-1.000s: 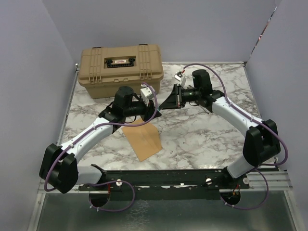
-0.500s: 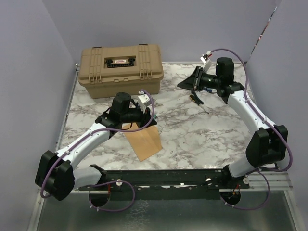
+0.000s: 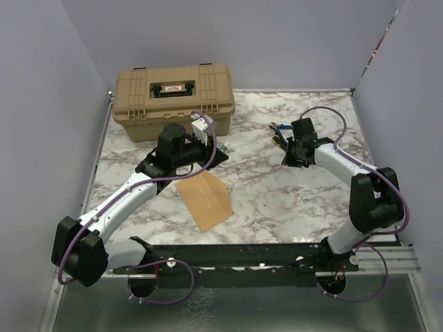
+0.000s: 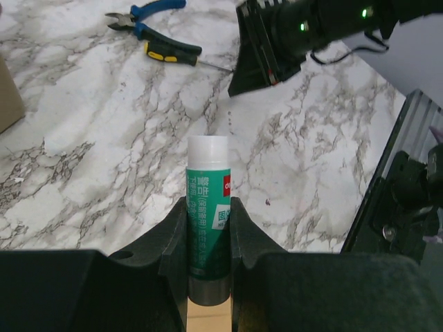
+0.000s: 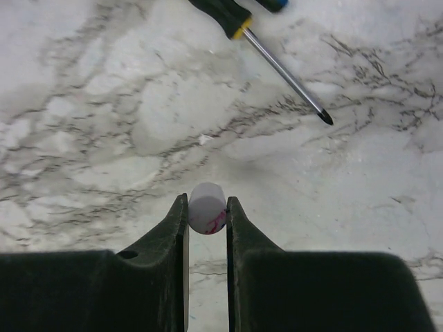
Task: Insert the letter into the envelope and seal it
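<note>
The tan case (image 3: 173,100) stands far left. The envelope (image 3: 205,202) lies near centre; the letter cannot be told apart from it. Since the earlier frame, the right arm has dropped to the table beside the screwdriver (image 5: 277,59). The left gripper (image 4: 208,205) is clamped on a green glue stick (image 4: 208,180). The right gripper (image 5: 207,202) pinches a small white cap (image 5: 206,209).

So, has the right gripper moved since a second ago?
Yes. Against the tan case, the right gripper has gone right, away from it, and now hangs low near the screwdriver, shut on a white cap.
</note>
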